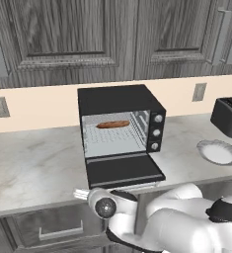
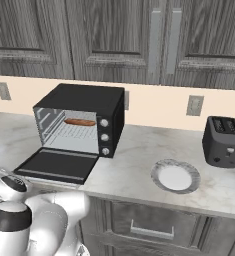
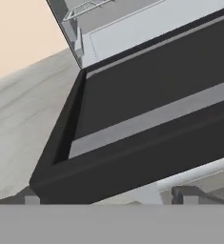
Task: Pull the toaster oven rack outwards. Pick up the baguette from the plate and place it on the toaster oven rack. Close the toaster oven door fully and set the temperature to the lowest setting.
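Slender orange-brown baguette is seen on the silver wire rack inside the black toaster oven, its black door folded down flat. Round white plate is set near the marble counter's front edge. Two-finger gripper is placed just below the door's front edge; its spread cannot be told.

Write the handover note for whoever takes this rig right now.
Gripper: low at the front edge of the toaster oven door, fingertips at its front left corner; open or shut cannot be told.
Toaster oven: door fully down.
Baguette: on the toaster oven rack inside the cavity.
Plate: bare, right of the oven.
Done: baguette moved to rack.
Left: close the door fully, turn temperature knob to lowest.
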